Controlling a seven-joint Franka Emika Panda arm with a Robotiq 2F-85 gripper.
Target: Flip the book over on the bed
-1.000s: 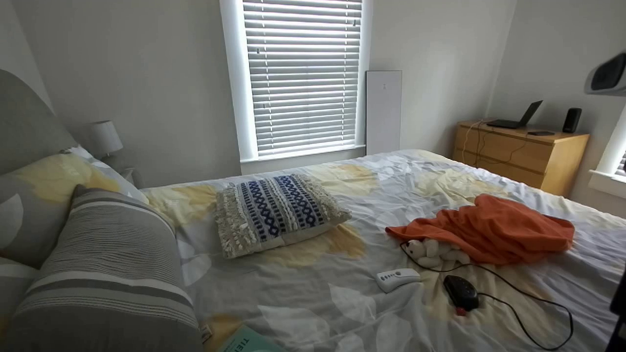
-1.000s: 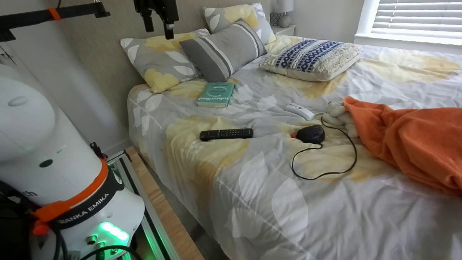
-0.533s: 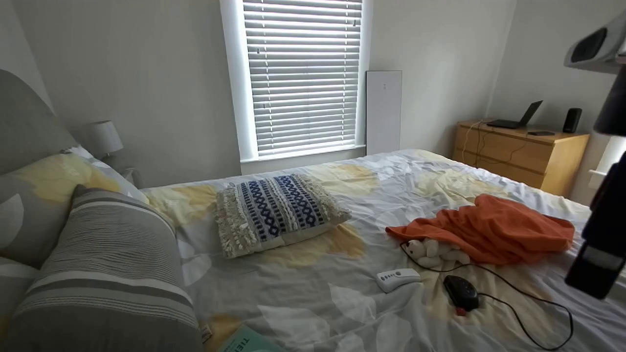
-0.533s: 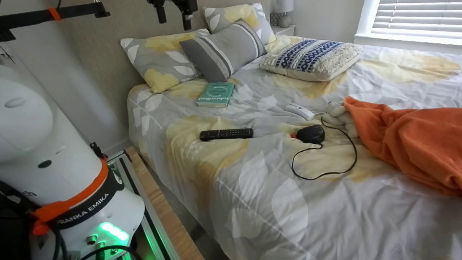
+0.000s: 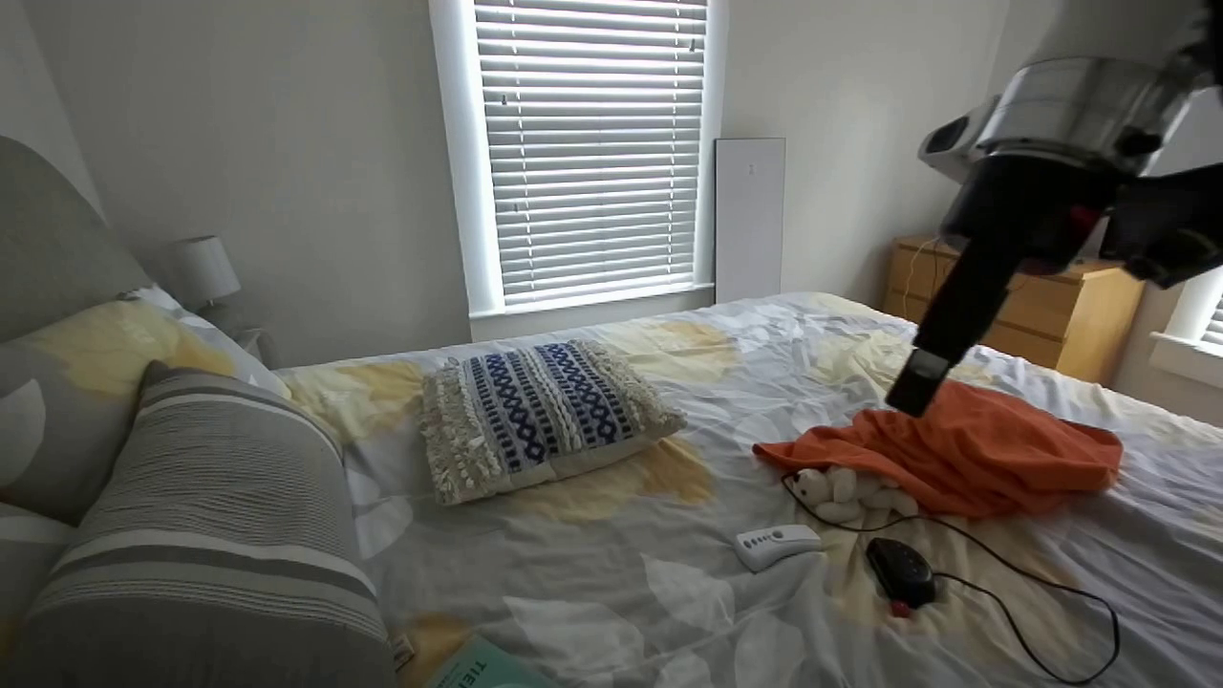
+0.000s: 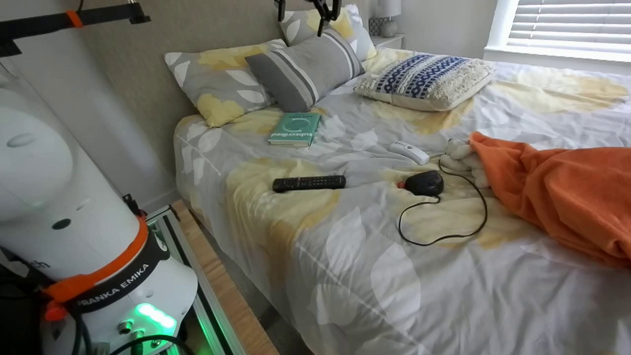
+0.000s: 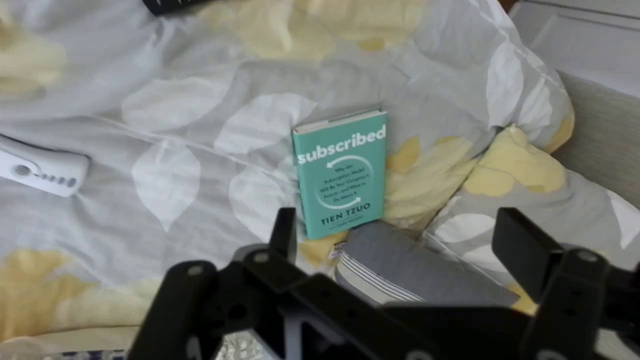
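The teal-green book (image 6: pixel 295 129) lies flat on the floral bed (image 6: pixel 345 276), its "subscribed" cover facing up. The whole cover shows in the wrist view (image 7: pixel 344 172); only a corner shows at the bottom edge of an exterior view (image 5: pixel 485 669). My gripper (image 7: pixel 400 232) is open, its black fingers wide apart with nothing between them. It hangs in the air above the bed, higher than the book and apart from it. In the exterior views, the fingers show at the top edge (image 6: pixel 301 17) and, seen side-on, at the right (image 5: pixel 922 373).
A grey striped pillow (image 7: pixel 415 265) touches or nearly touches the book's lower edge. A floral pillow (image 6: pixel 222 79) and a patterned pillow (image 6: pixel 424 81) lie nearby. A black remote (image 6: pixel 309 183), white remote (image 6: pixel 409 152), corded black device (image 6: pixel 424 183) and orange cloth (image 6: pixel 557 187) are on the bed.
The gripper has swung in from the right edge in an exterior view, and moved right and slightly up in another. The book and other things on the bed have not moved.
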